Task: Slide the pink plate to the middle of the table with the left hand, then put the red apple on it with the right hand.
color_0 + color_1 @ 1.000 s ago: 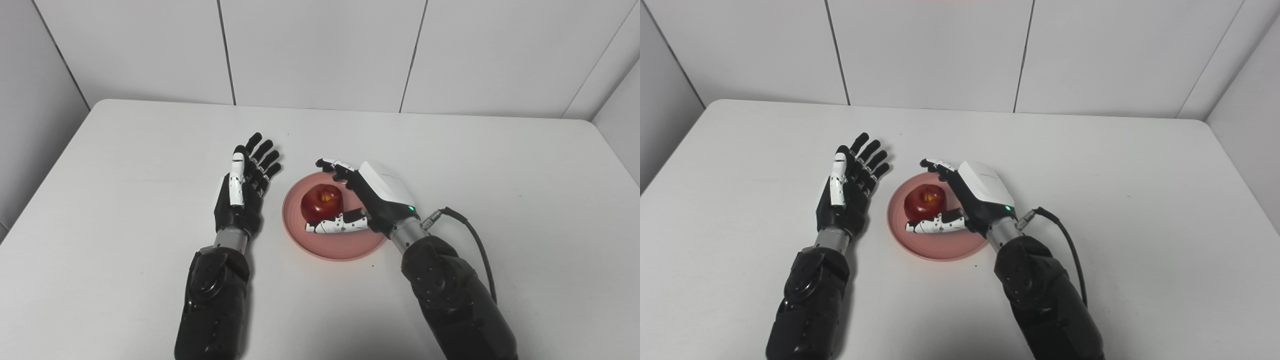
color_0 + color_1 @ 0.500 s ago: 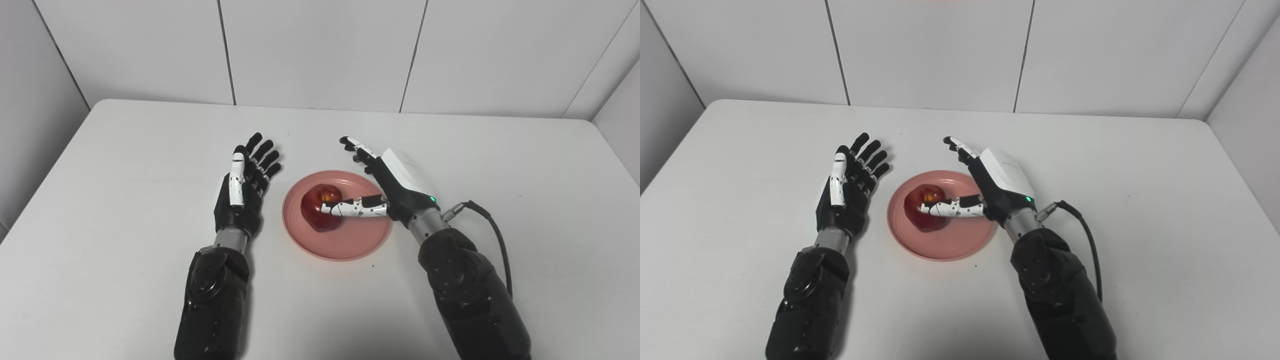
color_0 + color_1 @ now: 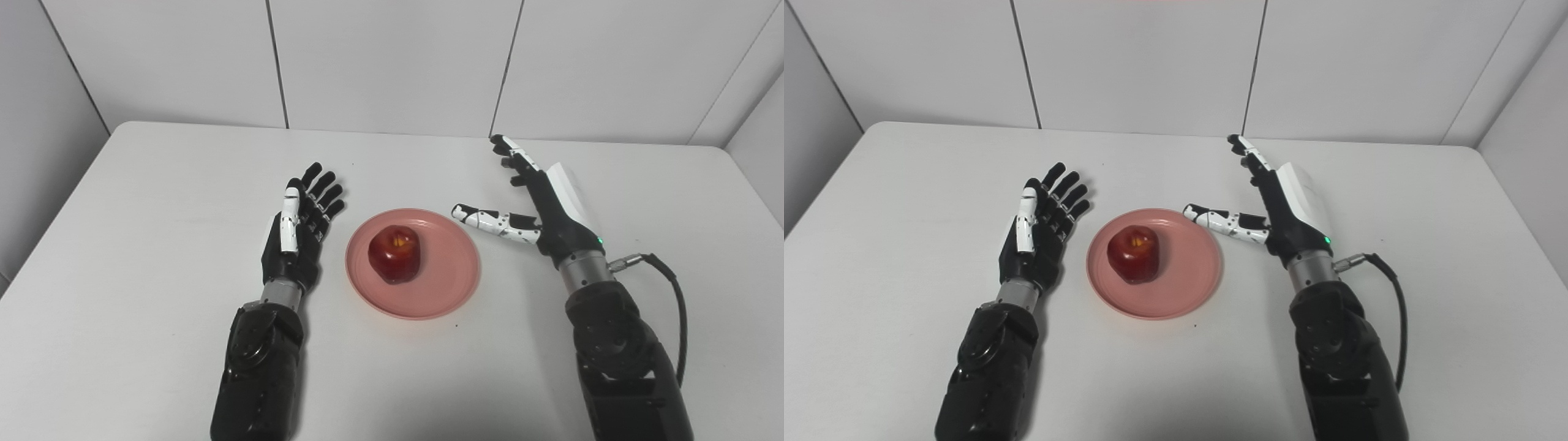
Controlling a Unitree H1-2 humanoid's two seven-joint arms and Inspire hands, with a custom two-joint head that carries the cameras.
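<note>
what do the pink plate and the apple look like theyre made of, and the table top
Pink plate: probably plastic, matte; even flat colour, thin rim, no glaze shine.
Red apple: glossy skin with soft highlights and a yellow patch near the stem dip; real or waxy fake cannot be told.
Table: smooth white laminate or painted board, dull sheen, rounded corners.

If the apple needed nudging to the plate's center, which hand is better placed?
Probably left: the open left hand lies beside the pink plate, nearest the off-center apple.

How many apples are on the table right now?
1. The red apple sits on the pink plate, left of its centre, between the open left hand and right hand. Nothing appears hidden.
</note>
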